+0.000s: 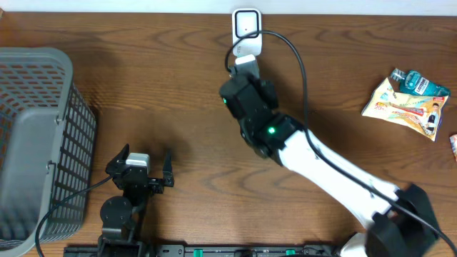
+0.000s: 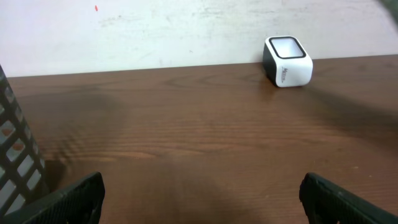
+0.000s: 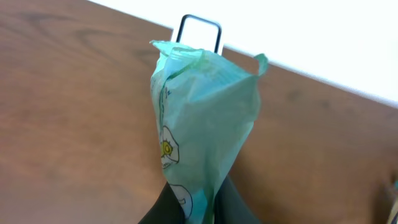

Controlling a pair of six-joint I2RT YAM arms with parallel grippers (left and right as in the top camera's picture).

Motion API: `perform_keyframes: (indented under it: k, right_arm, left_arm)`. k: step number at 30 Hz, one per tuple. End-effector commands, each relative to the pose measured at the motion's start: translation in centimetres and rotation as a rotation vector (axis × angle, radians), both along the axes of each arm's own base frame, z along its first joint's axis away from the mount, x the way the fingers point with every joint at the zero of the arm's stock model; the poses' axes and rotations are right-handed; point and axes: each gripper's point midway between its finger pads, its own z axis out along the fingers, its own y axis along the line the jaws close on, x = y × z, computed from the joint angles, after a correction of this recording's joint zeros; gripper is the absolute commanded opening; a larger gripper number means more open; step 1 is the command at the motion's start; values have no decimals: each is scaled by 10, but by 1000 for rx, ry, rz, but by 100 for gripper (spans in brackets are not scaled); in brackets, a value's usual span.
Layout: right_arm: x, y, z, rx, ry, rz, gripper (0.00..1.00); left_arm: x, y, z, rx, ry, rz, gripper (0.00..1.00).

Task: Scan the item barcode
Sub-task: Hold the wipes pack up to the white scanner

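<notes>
A pale green plastic packet [image 3: 202, 118], the item, stands up from my right gripper [image 3: 198, 208], whose jaws are shut on its lower end. Its top edge reaches in front of the white barcode scanner [image 3: 200, 31] at the table's far edge. Overhead, the right gripper [image 1: 243, 75] holds the packet [image 1: 246, 63] just below the scanner [image 1: 246, 25]. No barcode shows on the packet. My left gripper [image 1: 143, 160] rests open near the front left with nothing between its fingers [image 2: 74, 199]. From the left wrist view, the scanner [image 2: 287, 61] sits at the far right against the wall.
A grey mesh basket [image 1: 36, 143] fills the left side, its edge showing in the left wrist view [image 2: 12, 155]. Snack packets [image 1: 407, 100] lie at the right edge. A black cable [image 1: 296, 57] loops from the right gripper over the right arm.
</notes>
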Motion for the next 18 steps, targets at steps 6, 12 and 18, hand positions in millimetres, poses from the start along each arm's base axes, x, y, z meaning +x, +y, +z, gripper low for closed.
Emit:
perform_keyframes:
  k: [6,12,18]
  right_arm:
    - [101,-26,-5,-217,-55,-42,1]
    - [163,-1,-1,-288,-87,-19,1]
    - [211,8,-19,-410,-129,-39,1]
  left_arm:
    - [-2,-2,-15,0,44,-11,100]
    - [-2,-2,-15,0,44,-11,100]
    - [-2,-2,-15,0,44,-11,100]
